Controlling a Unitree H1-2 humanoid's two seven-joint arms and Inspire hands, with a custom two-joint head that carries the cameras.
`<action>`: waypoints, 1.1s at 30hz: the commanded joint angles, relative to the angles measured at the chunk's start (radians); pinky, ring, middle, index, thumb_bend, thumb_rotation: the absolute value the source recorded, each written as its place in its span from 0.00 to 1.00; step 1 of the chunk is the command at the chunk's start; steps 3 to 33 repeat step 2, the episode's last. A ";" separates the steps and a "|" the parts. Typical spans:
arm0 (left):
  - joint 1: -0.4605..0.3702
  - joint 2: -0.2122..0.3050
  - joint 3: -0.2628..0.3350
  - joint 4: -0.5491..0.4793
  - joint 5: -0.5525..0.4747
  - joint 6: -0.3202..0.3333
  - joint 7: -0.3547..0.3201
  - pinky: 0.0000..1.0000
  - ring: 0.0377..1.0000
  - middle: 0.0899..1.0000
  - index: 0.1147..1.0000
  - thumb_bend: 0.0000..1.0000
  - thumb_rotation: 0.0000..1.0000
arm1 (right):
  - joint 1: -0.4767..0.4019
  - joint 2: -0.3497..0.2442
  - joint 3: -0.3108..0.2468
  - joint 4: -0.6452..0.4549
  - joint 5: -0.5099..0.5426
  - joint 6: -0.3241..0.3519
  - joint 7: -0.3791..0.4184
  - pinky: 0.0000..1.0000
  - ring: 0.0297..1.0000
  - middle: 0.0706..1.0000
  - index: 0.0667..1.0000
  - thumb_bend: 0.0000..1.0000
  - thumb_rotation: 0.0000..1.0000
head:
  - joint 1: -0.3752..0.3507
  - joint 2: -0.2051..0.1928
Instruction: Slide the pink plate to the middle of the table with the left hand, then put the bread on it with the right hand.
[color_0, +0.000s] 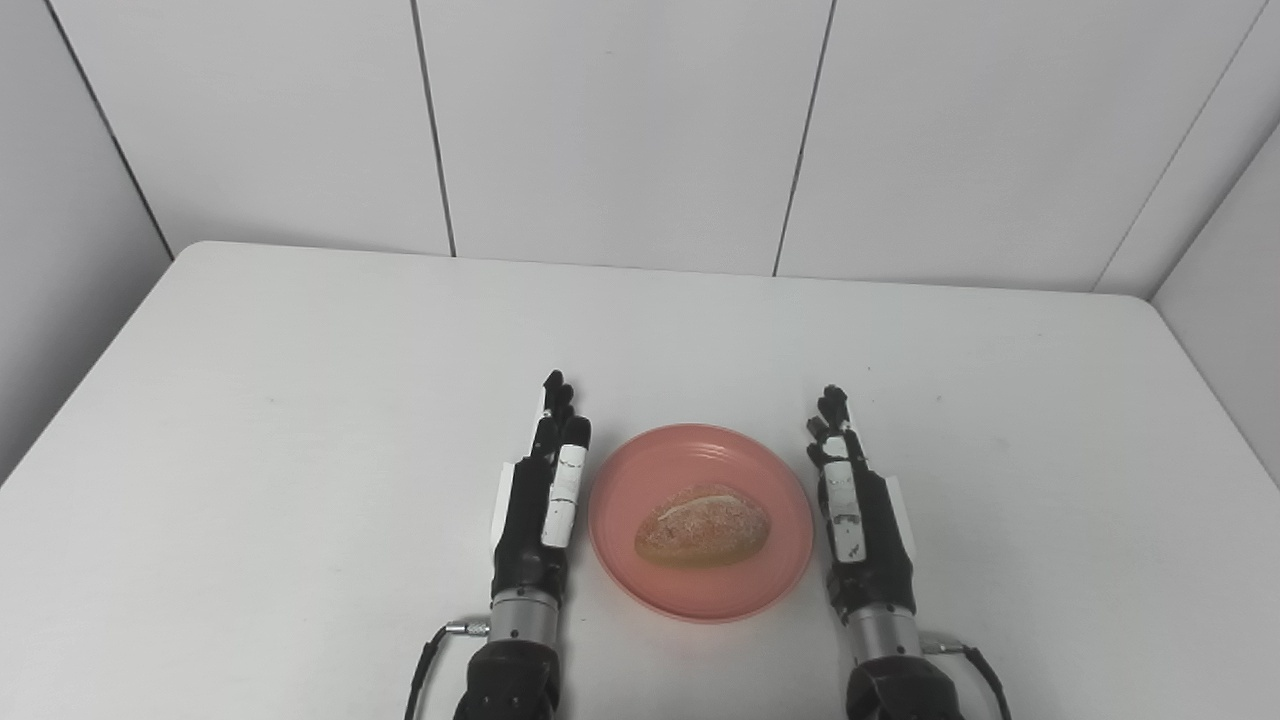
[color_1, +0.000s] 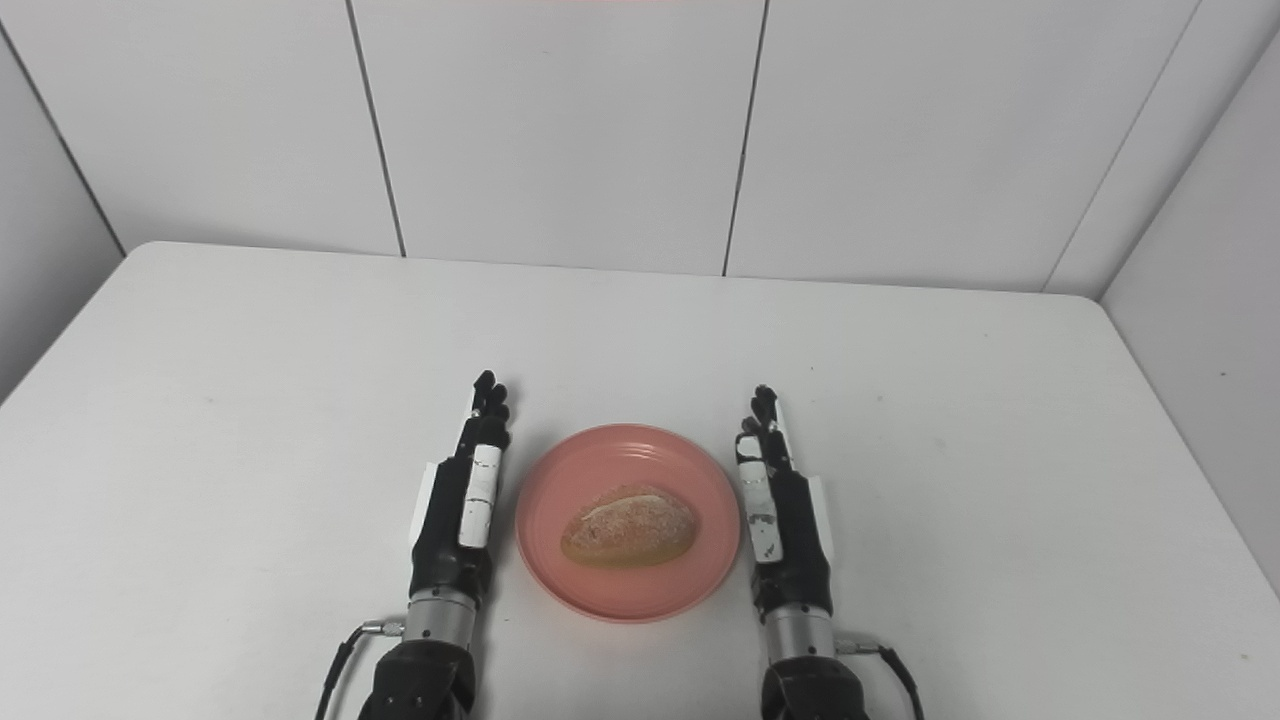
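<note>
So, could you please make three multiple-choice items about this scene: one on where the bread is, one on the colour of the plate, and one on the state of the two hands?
1. Where is the bread?
A. on the plate
B. on the bare table
C. in the right hand

2. What colour is the plate?
A. blue
B. pink
C. white

3. What are the hands doing?
A. both hold the plate
B. one holds the bread
C. both are open, holding nothing

Key: 1 A, the bread lies inside the plate's rim. 2 B, the plate is plainly pink. 3 C, the left hand and right hand flank the plate, fingers extended.
</note>
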 joint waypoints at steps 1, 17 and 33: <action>-0.014 -0.015 -0.004 0.006 0.006 -0.012 0.010 1.00 1.00 1.00 1.00 0.76 1.00 | 0.027 0.001 -0.004 0.019 0.000 -0.007 -0.006 1.00 0.98 0.99 0.98 0.90 1.00 | 0.001 -0.001; -0.014 -0.016 -0.004 0.006 0.008 -0.011 0.011 1.00 1.00 1.00 1.00 0.76 1.00 | 0.027 0.000 -0.004 0.020 -0.001 -0.008 -0.006 1.00 0.98 0.99 0.98 0.90 1.00 | 0.001 0.000; -0.014 -0.016 -0.004 0.006 0.008 -0.011 0.011 1.00 1.00 1.00 1.00 0.76 1.00 | 0.027 0.000 -0.004 0.020 -0.001 -0.008 -0.006 1.00 0.98 0.99 0.98 0.90 1.00 | 0.001 0.000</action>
